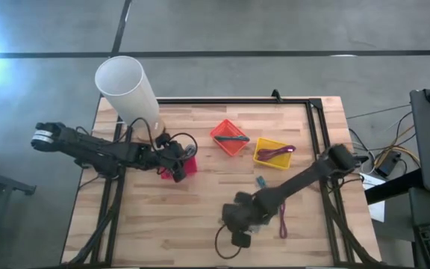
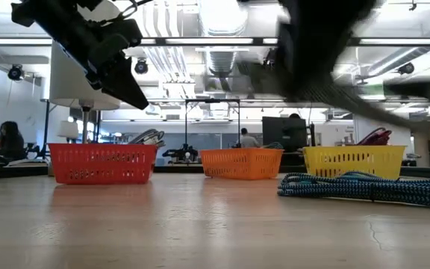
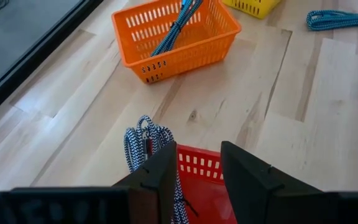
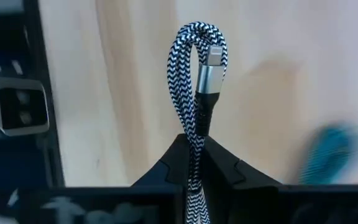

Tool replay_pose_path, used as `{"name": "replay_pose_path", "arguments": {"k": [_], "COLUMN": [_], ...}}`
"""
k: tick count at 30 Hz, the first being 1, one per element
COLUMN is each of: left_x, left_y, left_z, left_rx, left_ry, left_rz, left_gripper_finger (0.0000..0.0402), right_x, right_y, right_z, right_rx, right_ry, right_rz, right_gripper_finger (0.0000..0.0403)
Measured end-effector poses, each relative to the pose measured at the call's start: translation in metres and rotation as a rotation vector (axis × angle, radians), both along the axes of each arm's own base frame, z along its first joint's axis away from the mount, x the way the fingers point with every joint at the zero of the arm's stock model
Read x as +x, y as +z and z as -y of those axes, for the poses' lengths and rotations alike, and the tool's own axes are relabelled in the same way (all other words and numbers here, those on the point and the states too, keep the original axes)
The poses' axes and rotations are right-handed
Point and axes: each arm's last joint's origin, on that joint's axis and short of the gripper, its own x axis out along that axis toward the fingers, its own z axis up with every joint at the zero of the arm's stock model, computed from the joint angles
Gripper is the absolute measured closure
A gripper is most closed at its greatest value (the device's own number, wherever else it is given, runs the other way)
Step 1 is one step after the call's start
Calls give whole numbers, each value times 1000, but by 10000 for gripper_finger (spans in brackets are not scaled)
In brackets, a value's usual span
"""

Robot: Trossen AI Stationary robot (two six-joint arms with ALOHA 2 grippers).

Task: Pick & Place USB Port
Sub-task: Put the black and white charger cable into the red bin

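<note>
Over the tabletop (image 1: 200, 217), well away from the red basket (image 1: 187, 166): right gripper (image 4: 194, 149), jaws clamped on a braided cable (image 4: 197, 74). Best carried high, grip firm. Left gripper (image 3: 197, 171) above the red basket, jaws narrowly parted, empty.

Red basket (image 3: 204, 186) half behind left gripper (image 3: 197, 163); blurred blue cable (image 4: 325, 155).
</note>
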Motion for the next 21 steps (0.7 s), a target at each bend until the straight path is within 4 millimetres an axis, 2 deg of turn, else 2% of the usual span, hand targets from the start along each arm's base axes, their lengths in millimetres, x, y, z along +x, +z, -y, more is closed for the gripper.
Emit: {"name": "replay_pose_path", "arguments": {"k": [5,9,13,17,21], "left_x": [1,4,7,3,-4], "left_y": [-2,-5,-7,-12,-21], "left_z": [3,12,24,31,32], "left_rx": [-19,-80,-129,-179,-193], "left_ry": [-28,-147,-297,-386,-410], "left_rz": [28,113,287,486,579], "left_gripper_finger": [275,280,284,284,284], "right_x": [-22,-40,-46,-43,-38], "right_y": [53,78,77,65,51], "right_z": [21,40,53,67,90], "right_rx": [-232,-394,-420,-325,-208], "right_ry": [-43,-145,-156,-62,-35], "right_rz": [234,401,599,859,1082], "right_gripper_finger": [383,383,384,384,384]}}
